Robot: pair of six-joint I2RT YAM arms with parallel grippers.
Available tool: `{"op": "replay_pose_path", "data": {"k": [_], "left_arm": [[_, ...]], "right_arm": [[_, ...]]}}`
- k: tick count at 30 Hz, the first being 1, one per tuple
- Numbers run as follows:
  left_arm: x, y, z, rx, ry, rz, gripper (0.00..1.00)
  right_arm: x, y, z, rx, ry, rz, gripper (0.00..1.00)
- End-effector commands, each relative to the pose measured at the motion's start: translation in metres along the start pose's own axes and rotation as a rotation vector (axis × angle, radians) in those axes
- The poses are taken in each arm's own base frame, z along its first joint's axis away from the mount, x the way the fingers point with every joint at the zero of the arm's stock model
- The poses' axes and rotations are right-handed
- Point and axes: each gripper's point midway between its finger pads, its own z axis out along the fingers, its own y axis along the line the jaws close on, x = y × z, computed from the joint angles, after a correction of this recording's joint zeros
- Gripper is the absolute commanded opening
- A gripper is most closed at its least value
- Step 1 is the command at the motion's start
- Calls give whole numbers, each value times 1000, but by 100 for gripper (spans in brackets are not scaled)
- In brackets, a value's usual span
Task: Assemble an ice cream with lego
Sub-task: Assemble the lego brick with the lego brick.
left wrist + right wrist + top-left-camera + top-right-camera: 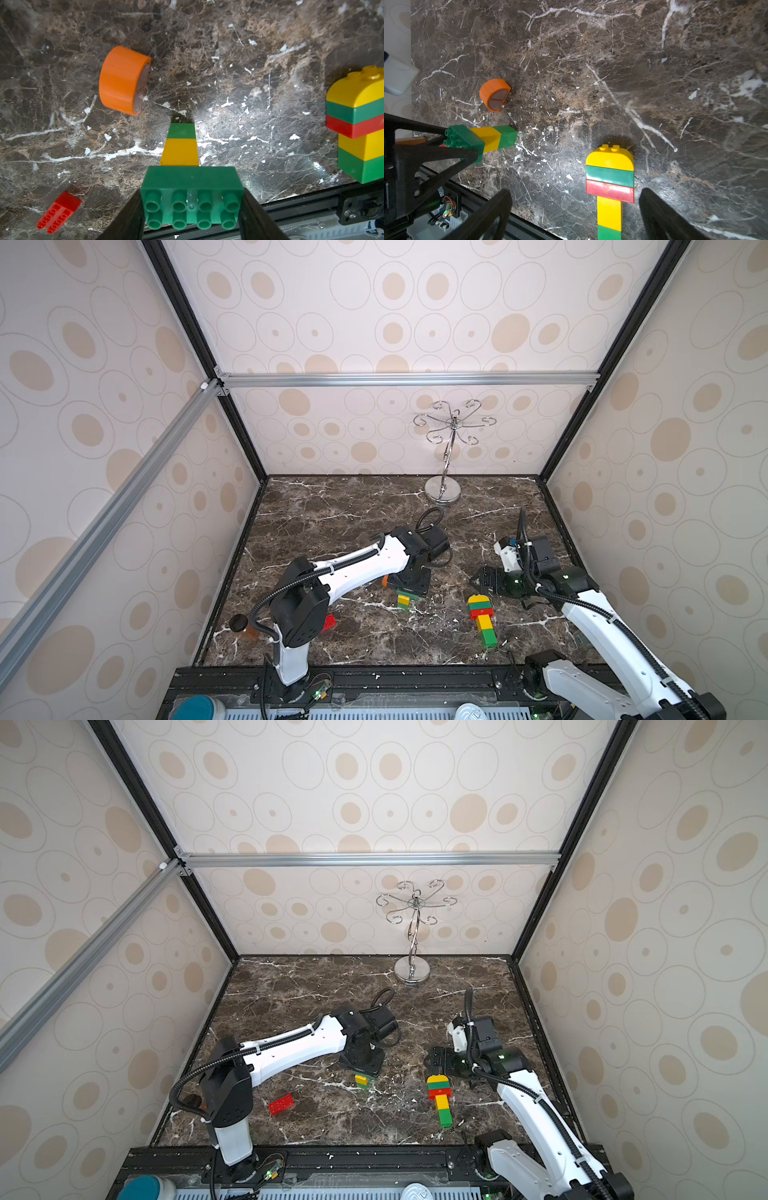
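My left gripper (191, 209) is shut on a green oblong lego brick (192, 187) that tops a small yellow and green stack (403, 600) standing on the marble table. In the right wrist view the same stack (492, 137) shows between the left fingers. A built lego piece (481, 616) lies flat on the table: yellow dome, green, red, yellow, green. My right gripper (575, 214) hangs open just above it (610, 182), its jaws wide on either side of the yellow stem. An orange domed piece (123, 80) lies loose on its side. A red brick (281, 1104) lies near the left arm's base.
A silver hooked stand (443, 489) stands at the back of the table. A small dark-capped amber object (241, 624) sits at the table's front left edge. Patterned walls close in three sides, and a black rail (374, 1156) runs along the front.
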Motion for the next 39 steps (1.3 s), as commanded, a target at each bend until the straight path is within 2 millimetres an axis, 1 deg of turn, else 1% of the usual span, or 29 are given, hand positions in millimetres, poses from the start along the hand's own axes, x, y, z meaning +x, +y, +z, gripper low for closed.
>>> {"op": "replay_pose_path", "data": {"k": [1,8,19,22,28,31,36,39], "left_arm": [[2,4,-14,14,-10,3,26],[5,7,-16,8,-9,18,26],[10,16,-7,-8,0,23,26],[10,15,-4,3,3,19,26],[7,13,-4,5,0,30,26],[4,9,-7,12,-6,36,26],[-6,1,-23,32,-38,38,26],[-7,-1,-26,28,-35,47,26]], "right_arm": [[4,-6,1,20,16,6,98],[4,-5,1,20,15,6,98],[4,-5,1,19,17,6,98],[4,-6,1,20,16,6,99],[5,-6,1,20,21,8,99],[5,-6,2,21,22,8,99],[4,-6,2,22,21,8,98],[5,-6,3,22,27,8,98]]}}
